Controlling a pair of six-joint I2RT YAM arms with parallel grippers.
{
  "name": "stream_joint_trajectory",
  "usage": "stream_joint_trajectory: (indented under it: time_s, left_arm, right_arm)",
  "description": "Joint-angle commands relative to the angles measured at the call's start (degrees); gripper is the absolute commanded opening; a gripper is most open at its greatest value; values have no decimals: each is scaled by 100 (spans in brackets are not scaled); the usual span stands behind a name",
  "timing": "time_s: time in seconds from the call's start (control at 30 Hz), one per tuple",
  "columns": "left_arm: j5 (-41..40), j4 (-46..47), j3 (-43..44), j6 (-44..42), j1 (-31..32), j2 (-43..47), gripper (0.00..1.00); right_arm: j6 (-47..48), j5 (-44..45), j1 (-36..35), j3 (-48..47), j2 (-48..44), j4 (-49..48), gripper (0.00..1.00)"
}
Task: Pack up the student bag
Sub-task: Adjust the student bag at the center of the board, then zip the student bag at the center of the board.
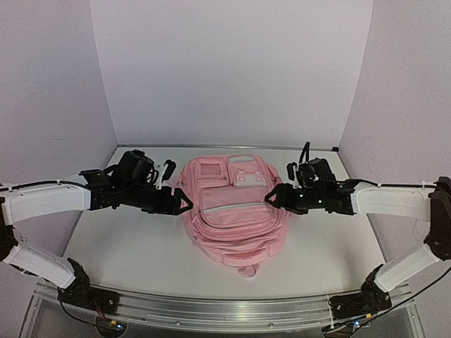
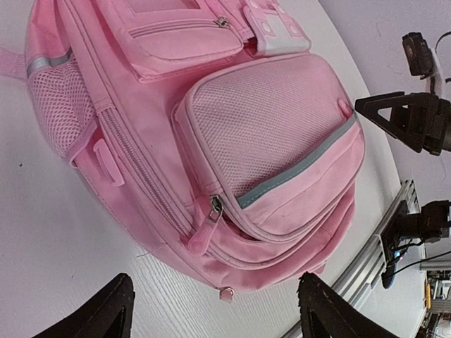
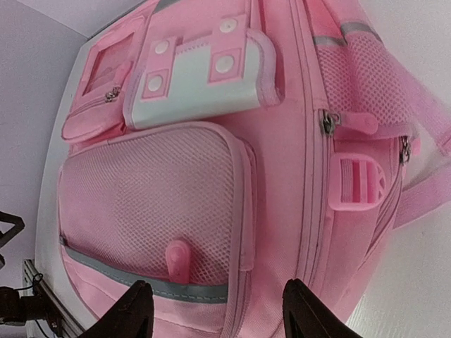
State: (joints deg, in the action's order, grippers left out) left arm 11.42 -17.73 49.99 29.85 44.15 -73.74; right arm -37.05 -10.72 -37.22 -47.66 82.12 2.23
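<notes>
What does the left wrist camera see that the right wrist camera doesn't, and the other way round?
Only the left wrist view shows the long pink zip pull low on the bag's side and the flat pink side loop. Only the right wrist view shows the ridged pink plastic buckle. Both show the student bag, its mesh front pocket with the grey reflective strip, and the white flap with pink snaps, which is cut off in the left view.
</notes>
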Motion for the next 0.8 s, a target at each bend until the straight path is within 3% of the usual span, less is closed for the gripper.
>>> stream_joint_trajectory:
  time_s: [0.0,0.23,0.53,0.77]
  left_arm:
    - [432,-51,57,-349,-2,-171,74]
    - [674,-93,264,-527,5,-759,55]
    - [702,70,379,-595,6,-1185,48]
    - [685,230,445,-678,6,-1369,42]
  right_arm:
    - [-375,-396,-41,306,-272,-8,61]
    - [-466,-575,-70,370,-121,-165,52]
    - [-648,-858,-91,372,201,-659,44]
    - [-726,-868,-112,360,421,-779,32]
